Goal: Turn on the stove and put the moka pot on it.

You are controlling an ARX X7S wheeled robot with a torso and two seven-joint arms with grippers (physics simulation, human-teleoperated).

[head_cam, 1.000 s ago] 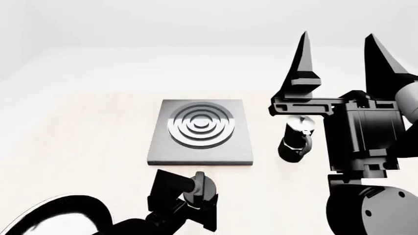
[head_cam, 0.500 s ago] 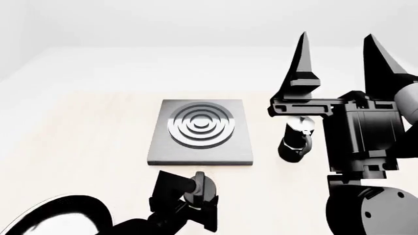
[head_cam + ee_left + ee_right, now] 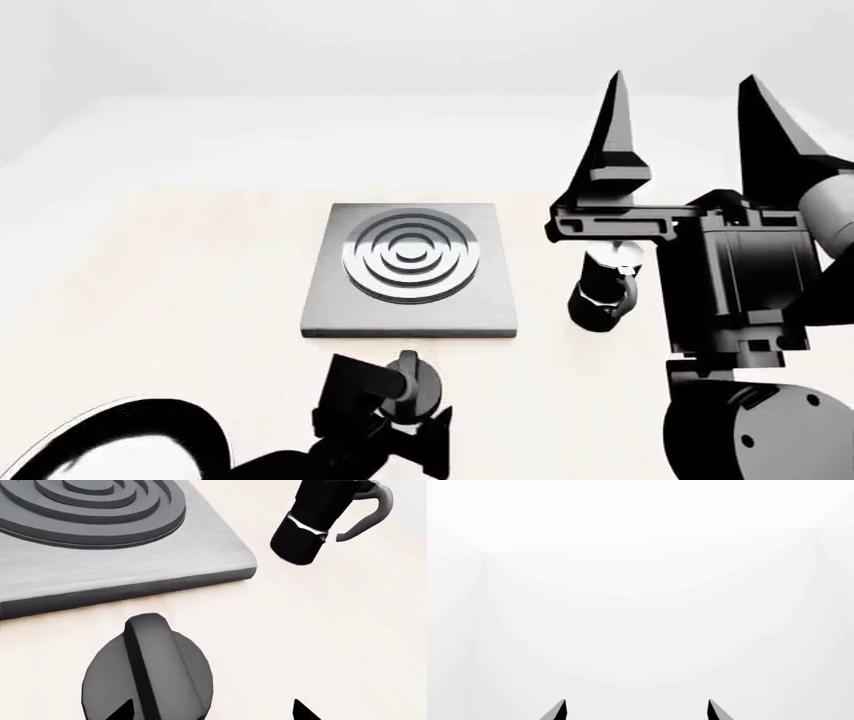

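Note:
The stove (image 3: pixel 411 270) is a flat grey hotplate with a ringed burner in the middle of the table; it also shows in the left wrist view (image 3: pixel 100 555). Its round black knob (image 3: pixel 411 383) stands apart in front of it. My left gripper (image 3: pixel 396 408) is open around the knob (image 3: pixel 148 675), which sits close to one fingertip (image 3: pixel 123 711). The moka pot (image 3: pixel 603 290) stands upright on the table right of the stove, partly behind my right arm; the left wrist view shows it too (image 3: pixel 313 530). My right gripper (image 3: pixel 683 110) is open, empty and raised, pointing up.
A black frying pan (image 3: pixel 120 440) lies at the near left corner. The light wooden table (image 3: pixel 174 260) ends at a white wall behind. The right wrist view shows only white wall past its gripper (image 3: pixel 636 709).
My left gripper has shifted slightly down and right at the knob. My right gripper has edged a little down and left. The moka pot and stove have not moved.

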